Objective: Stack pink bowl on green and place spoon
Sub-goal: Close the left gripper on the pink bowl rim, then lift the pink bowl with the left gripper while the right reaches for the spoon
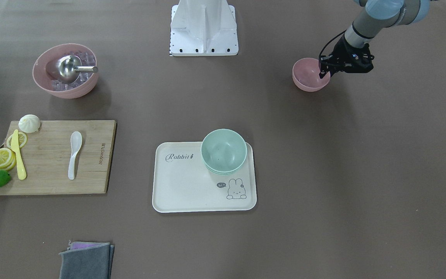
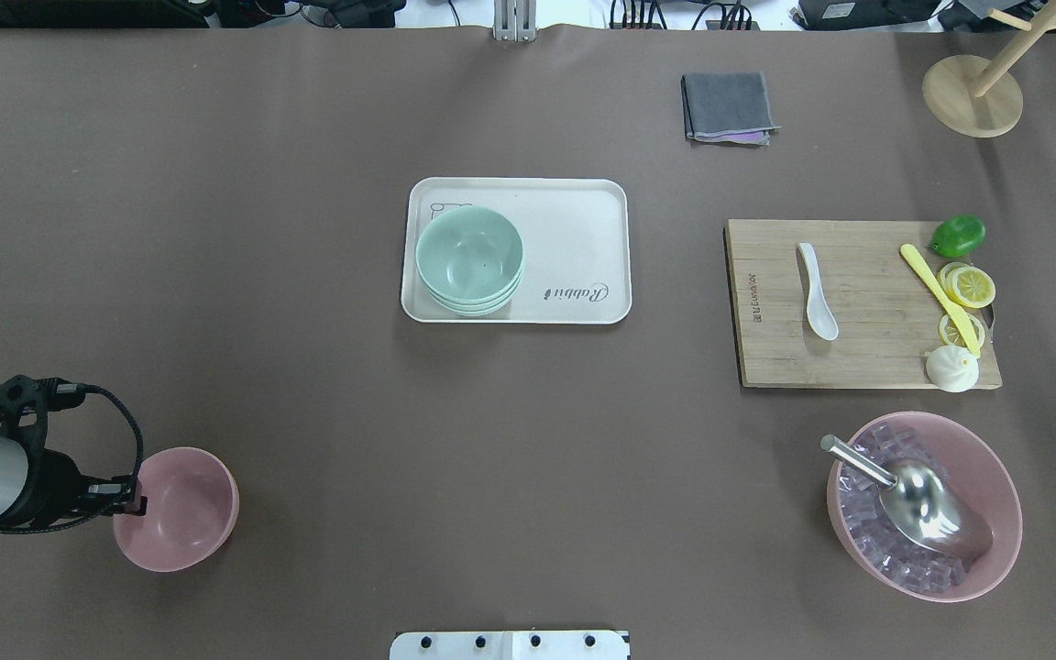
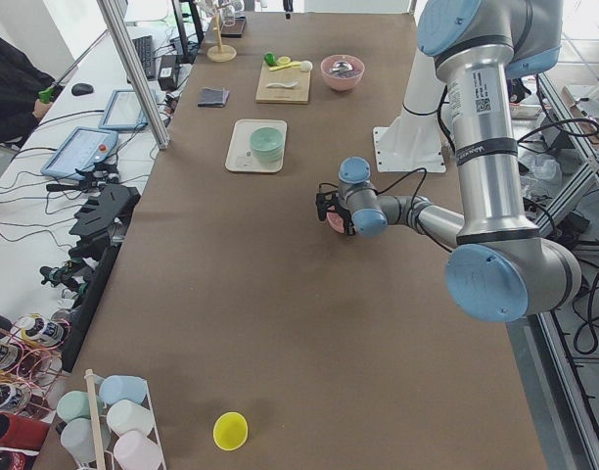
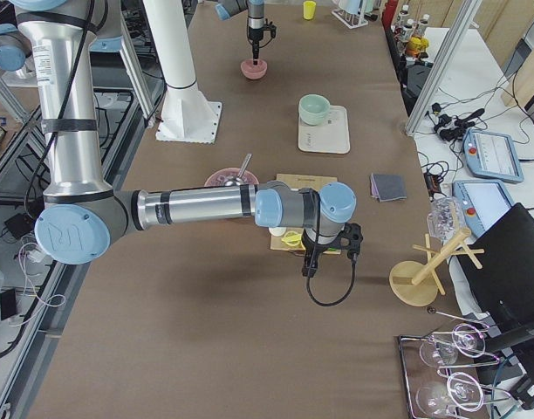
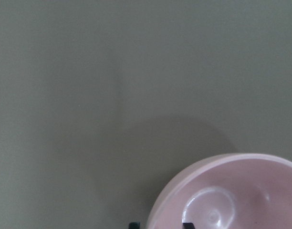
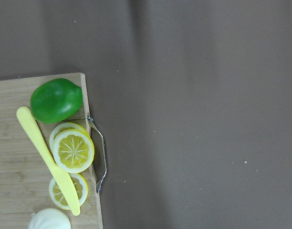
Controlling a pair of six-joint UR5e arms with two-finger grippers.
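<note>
A small pink bowl [image 2: 181, 510] stands on the table near the robot's left side; it also shows in the front view [image 1: 307, 75]. My left gripper [image 2: 131, 496] is at its rim. In the left wrist view its fingertips [image 5: 187, 224] straddle the rim of the pink bowl [image 5: 232, 191], one inside and one outside, with a gap, so it looks open. A green bowl stack [image 2: 469, 258] sits on the white tray [image 2: 574, 220]. A white spoon [image 2: 817, 291] lies on the cutting board [image 2: 867, 357]. My right gripper [image 4: 309, 262] hangs beyond the board's end, and it is open.
A large pink bowl of ice cubes [image 2: 995, 495] with a metal scoop [image 2: 913, 495] stands near the board. A lime [image 2: 958, 236], lemon slices [image 2: 970, 286] and a yellow knife [image 2: 939, 295] lie on the board. A folded grey cloth [image 2: 728, 107] and a wooden stand [image 2: 973, 92] are at the far side.
</note>
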